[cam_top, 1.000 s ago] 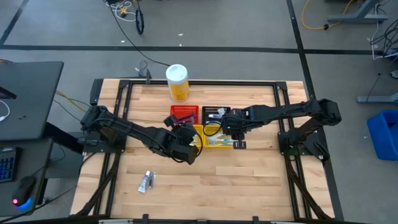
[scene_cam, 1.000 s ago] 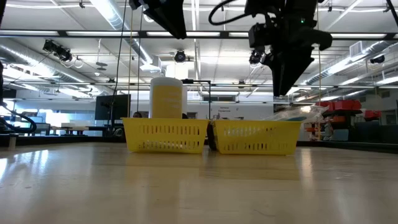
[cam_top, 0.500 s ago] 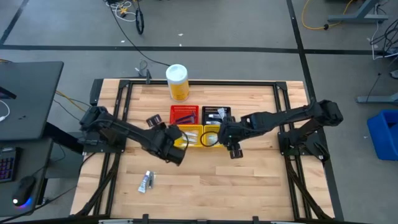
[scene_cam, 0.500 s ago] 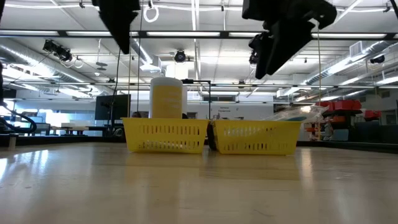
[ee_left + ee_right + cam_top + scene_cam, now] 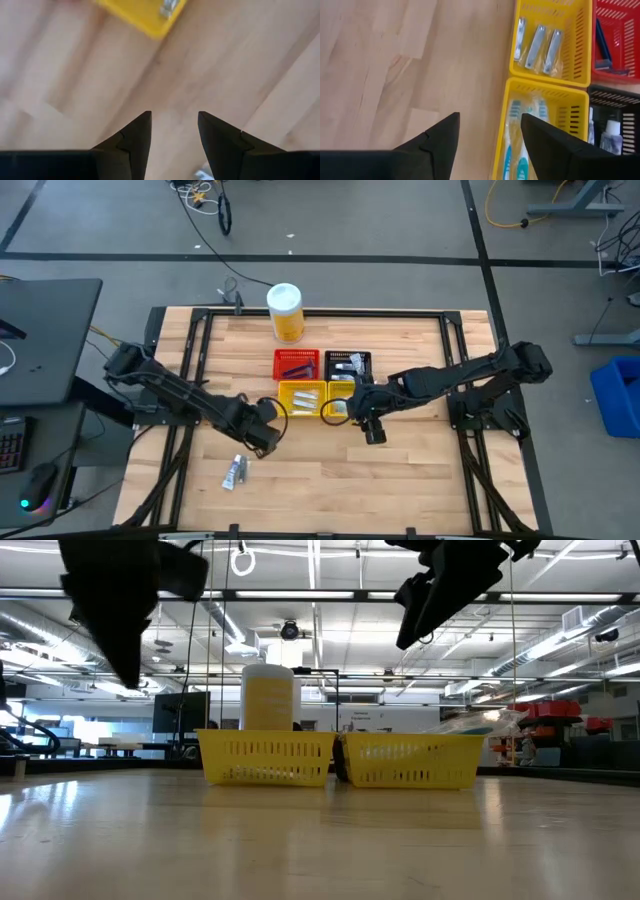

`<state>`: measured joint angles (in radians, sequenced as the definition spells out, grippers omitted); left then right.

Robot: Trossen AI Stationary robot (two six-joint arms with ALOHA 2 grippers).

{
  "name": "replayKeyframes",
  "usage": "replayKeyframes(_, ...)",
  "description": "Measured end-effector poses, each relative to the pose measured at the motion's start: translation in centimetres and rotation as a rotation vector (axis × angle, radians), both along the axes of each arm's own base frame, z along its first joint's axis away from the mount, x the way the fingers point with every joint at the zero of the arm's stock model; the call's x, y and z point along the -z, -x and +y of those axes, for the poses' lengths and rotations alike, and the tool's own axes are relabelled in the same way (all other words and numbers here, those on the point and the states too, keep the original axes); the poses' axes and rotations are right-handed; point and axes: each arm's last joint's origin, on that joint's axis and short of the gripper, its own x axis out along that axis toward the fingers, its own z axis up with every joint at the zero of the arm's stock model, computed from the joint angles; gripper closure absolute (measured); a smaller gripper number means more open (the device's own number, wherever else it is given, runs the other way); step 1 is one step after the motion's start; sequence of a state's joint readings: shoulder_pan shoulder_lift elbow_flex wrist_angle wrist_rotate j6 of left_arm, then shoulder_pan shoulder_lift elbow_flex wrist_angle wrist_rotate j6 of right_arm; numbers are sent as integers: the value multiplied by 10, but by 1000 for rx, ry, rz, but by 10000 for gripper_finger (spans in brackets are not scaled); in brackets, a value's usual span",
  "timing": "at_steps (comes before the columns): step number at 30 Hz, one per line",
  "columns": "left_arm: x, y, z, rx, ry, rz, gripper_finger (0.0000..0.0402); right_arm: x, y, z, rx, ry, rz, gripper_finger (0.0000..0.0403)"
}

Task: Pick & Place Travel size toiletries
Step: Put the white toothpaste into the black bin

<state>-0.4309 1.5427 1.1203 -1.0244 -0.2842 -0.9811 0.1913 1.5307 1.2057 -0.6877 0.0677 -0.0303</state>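
Note:
A small white and blue tube [image 5: 235,471] and a silvery item beside it lie flat on the wood near the table's near-left part. My left gripper [image 5: 263,436] hangs open above bare wood just to the far right of them; in the left wrist view [image 5: 173,116] a silvery bit [image 5: 202,174] shows beside one finger. My right gripper [image 5: 372,430] is open above the wood at the near side of the baskets, also seen in its wrist view [image 5: 490,116]. Silver items [image 5: 535,45] lie in one yellow basket, toothbrushes [image 5: 515,135] in the other, blue razors [image 5: 601,42] in the red one.
Four small mesh baskets sit together mid-table: red [image 5: 297,364], black [image 5: 347,364], and two yellow [image 5: 302,396] [image 5: 338,410]. A tall yellow canister with a white lid [image 5: 285,311] stands by the far edge. Bare wood lies between the baskets and the near edge.
My left gripper has swung from above the yellow baskets toward the table's left and near edge, ending close to the tube. My right gripper has drawn back from over the yellow basket toward the near edge. No item has moved.

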Motion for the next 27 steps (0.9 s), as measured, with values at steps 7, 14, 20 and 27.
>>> replayKeyframes(7, 32, 26, 1, -183, 200, -30, 228, -1, -1, 1, -1, -3, -14, 198)
replayKeyframes(14, 53, 47, -12, -267, 323, 71, 222, -1, -1, 1, 13, -13, -17, 207)
replayKeyframes(20, 59, 53, -33, -291, 413, 9, 218, -1, -1, 1, 18, -16, -14, 207)
replayKeyframes(27, 61, 67, -50, -340, 435, 18, 218, -1, -1, 1, 18, -16, -15, 210)
